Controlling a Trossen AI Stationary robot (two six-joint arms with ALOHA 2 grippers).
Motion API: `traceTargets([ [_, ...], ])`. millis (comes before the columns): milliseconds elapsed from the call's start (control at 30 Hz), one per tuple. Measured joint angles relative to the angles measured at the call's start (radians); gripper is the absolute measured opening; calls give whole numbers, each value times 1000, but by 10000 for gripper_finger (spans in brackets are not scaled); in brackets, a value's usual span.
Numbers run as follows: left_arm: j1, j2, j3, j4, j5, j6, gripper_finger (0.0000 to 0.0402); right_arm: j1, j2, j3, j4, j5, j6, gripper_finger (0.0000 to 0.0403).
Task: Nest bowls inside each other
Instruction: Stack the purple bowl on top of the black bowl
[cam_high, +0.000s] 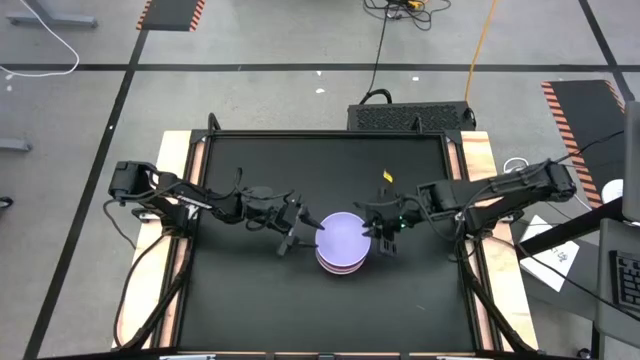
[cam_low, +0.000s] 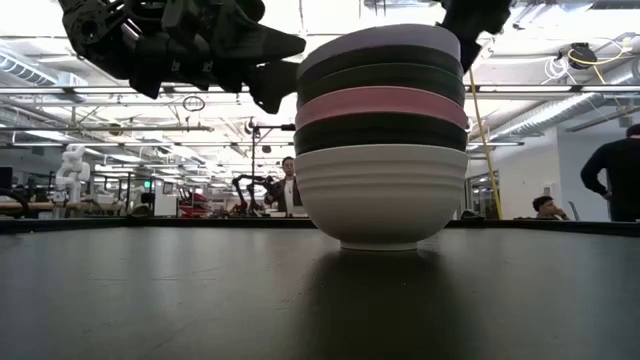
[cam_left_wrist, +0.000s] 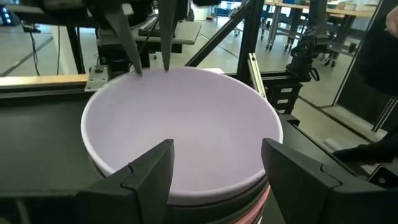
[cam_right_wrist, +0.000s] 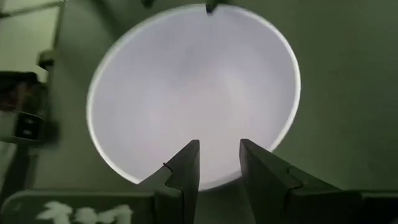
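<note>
Overhead lavender bowl (cam_high: 341, 238) only, low view reveals stacked bowls (cam_low: 380, 135)

A small yellow tag is on the right gripper; 3 people stand or sit in the room behind, 1 person (cam_low: 288, 186) centre-frame.

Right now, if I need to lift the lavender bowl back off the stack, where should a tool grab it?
Pinch the lavender bowl by its thin rim, coming from above. It sits nested in the bowl below it, so its wall is mostly hidden; only the rim is exposed.
</note>
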Motion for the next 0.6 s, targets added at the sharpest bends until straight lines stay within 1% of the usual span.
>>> traceTargets([
  [167, 0, -34, 0, 13, 32, 52, 246, 53, 0, -35, 32, 70, 14, 107],
  [300, 7, -119, 0, -22, 39, 52, 246, 78, 0, -63, 87, 81, 15, 107],
  [367, 12, -187, 0, -80, 39, 47, 246, 78, 0, -72, 95, 81, 16, 107],
  [467, 13, -291, 0, -219, 36, 53, 246, 77, 0, -81, 92, 82, 22, 107],
  [600, 6, -433, 0, -390, 20, 96, 246, 77, 0, -81, 94, 82, 17, 107],
])
